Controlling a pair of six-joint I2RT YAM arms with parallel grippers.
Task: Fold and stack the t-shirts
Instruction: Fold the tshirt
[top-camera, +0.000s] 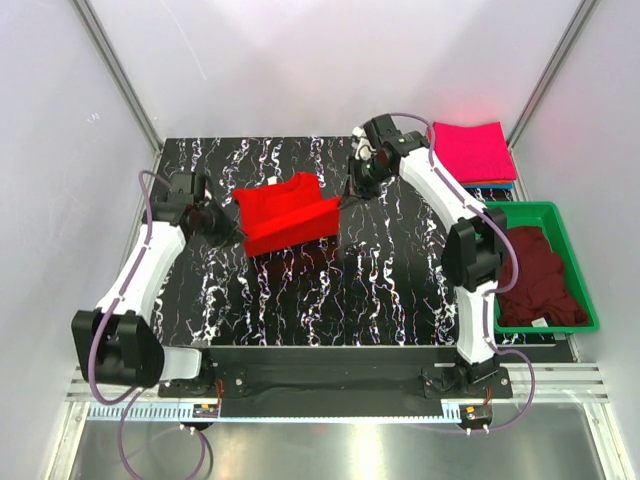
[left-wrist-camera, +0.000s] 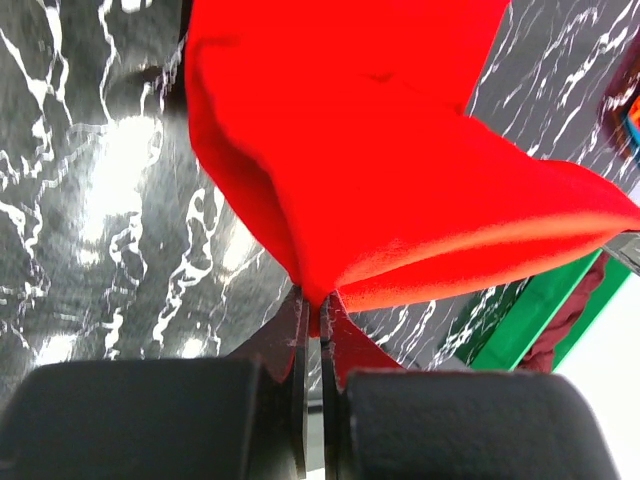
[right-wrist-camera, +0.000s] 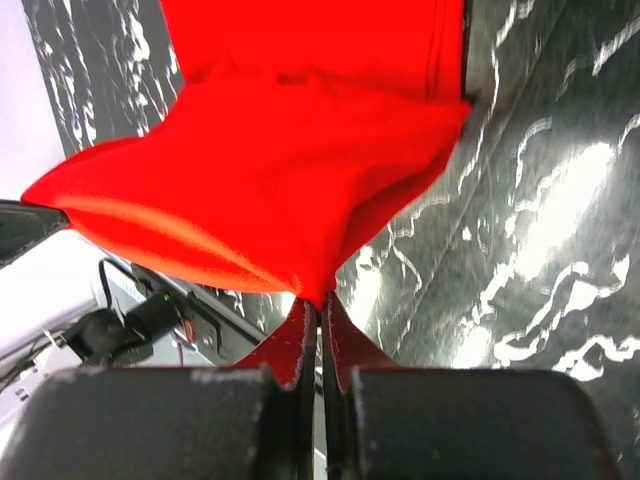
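Both arms are on the red t-shirt (top-camera: 285, 212) (left-wrist-camera: 400, 150) (right-wrist-camera: 290, 170). It sits toward the far middle of the counter (top-camera: 300, 300), a bit left of centre. The left jaws are pressed together, pinching the shirt's left near corner. In the left wrist view the cloth comes straight out from between the tips. The right jaws are also clamped tight on the right-hand corner, and the right wrist view shows the same thing. The edge between the two pinches runs stretched from the left arm (top-camera: 140, 275) across to the right arm (top-camera: 450, 200). That edge looks raised off the counter, with a fold of cloth sloping down from it. The far part of the shirt lies on the black marbled surface.

The magenta t-shirt (top-camera: 473, 150) is folded into a flat rectangle at the far right corner of the counter. Thin blue and orange edges show under its near side, and I can't tell what those are. The dark maroon t-shirt (top-camera: 540, 275) is bunched up, unfolded, inside the green bin (top-camera: 530, 207). The bin is at the right edge of the counter, just near of the magenta one. Neither arm touches those two shirts.
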